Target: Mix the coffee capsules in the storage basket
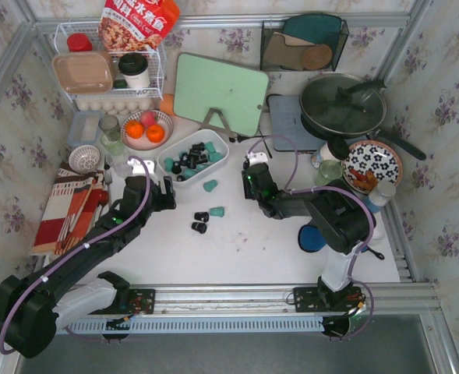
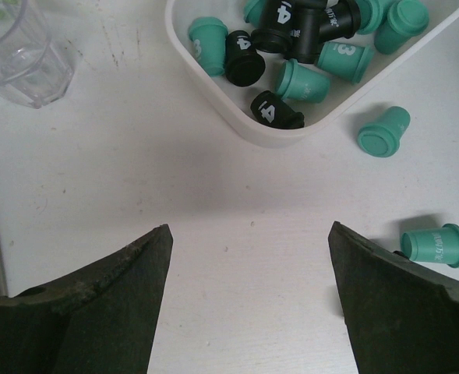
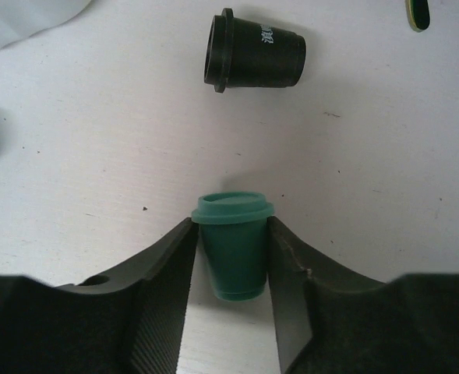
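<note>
The white storage basket point(image 1: 221, 160) point(image 2: 237, 125) holds several teal and black coffee capsules point(image 2: 303, 82). Loose on the table below it lie two teal capsules point(image 1: 210, 185) point(image 1: 217, 211) and two black ones point(image 1: 200, 222). My left gripper point(image 2: 248, 234) point(image 1: 167, 193) hovers open and empty over bare table just short of the basket's near left corner. My right gripper point(image 3: 231, 234) is closing on a teal capsule point(image 3: 231, 249), jaws at both its sides, lid pointing away. A black capsule point(image 3: 254, 60) lies on its side just beyond. In the top view the right wrist point(image 1: 254, 181) hides that closing grip.
A clear glass point(image 2: 19, 51) stands left of the basket. A plate of oranges point(image 1: 146, 128), a green cutting board point(image 1: 221, 93) and a wire rack point(image 1: 108, 70) stand behind. A pan point(image 1: 342, 105), a patterned bowl point(image 1: 369, 165) and a blue cup point(image 1: 311, 238) are on the right, a striped cloth point(image 1: 69, 206) on the left.
</note>
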